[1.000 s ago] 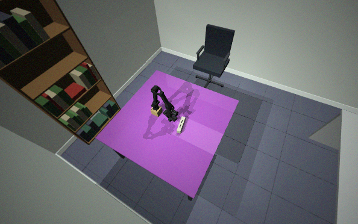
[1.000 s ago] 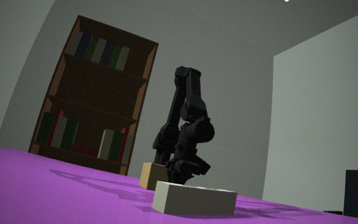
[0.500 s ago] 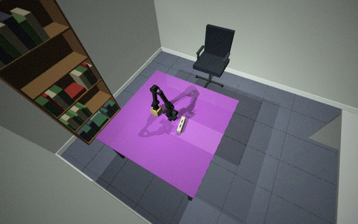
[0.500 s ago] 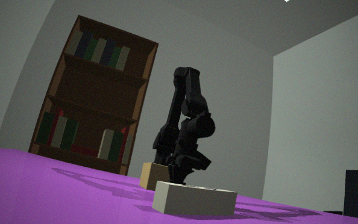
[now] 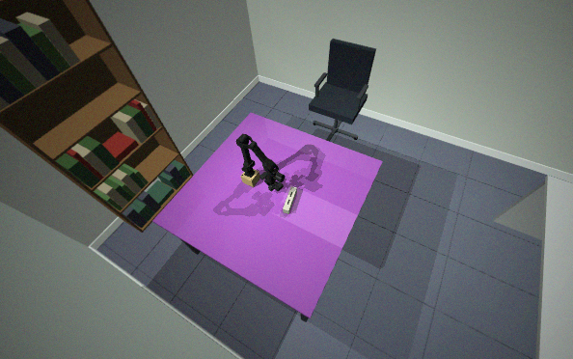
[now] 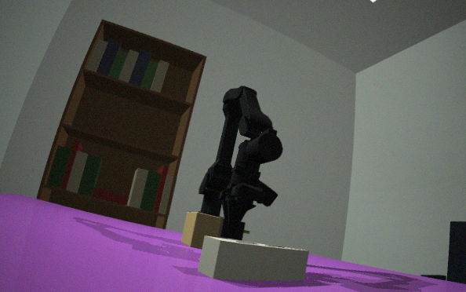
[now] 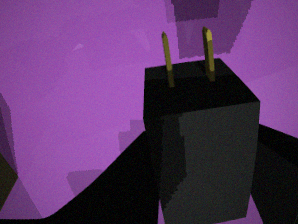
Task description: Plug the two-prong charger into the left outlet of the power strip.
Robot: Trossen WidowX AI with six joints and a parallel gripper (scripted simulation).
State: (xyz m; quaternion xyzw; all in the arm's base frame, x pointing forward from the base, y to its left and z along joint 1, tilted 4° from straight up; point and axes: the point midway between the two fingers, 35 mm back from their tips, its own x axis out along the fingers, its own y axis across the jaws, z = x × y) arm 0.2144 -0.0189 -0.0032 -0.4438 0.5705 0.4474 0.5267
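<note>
The dark charger (image 7: pixel 215 160) fills the middle and right of the wrist view, its two brass prongs (image 7: pixel 210 55) pointing up the picture, away from the fingers. My gripper (image 5: pixel 276 186) (image 6: pixel 234 231) (image 7: pixel 193 133) is shut on the charger's sides. In the exterior view a brass prong (image 6: pixel 246 231) sticks out sideways beside the fingertips; the charger's body is hard to tell from the black fingers. Its height above the table is unclear. The white power strip (image 5: pixel 289 201) (image 6: pixel 259 262) lies just beyond the gripper, with dark outlet marks on top, and partly hides the fingertips in the exterior view.
A tan block (image 5: pixel 250 179) (image 6: pixel 203 231) stands at the arm's base. The purple table (image 5: pixel 251 232) (image 6: pixel 98 251) bears the arm, the strip and their shadows. A bookshelf (image 5: pixel 77 116) (image 6: pixel 129 98) and an office chair (image 5: pixel 349 68) stand off the table.
</note>
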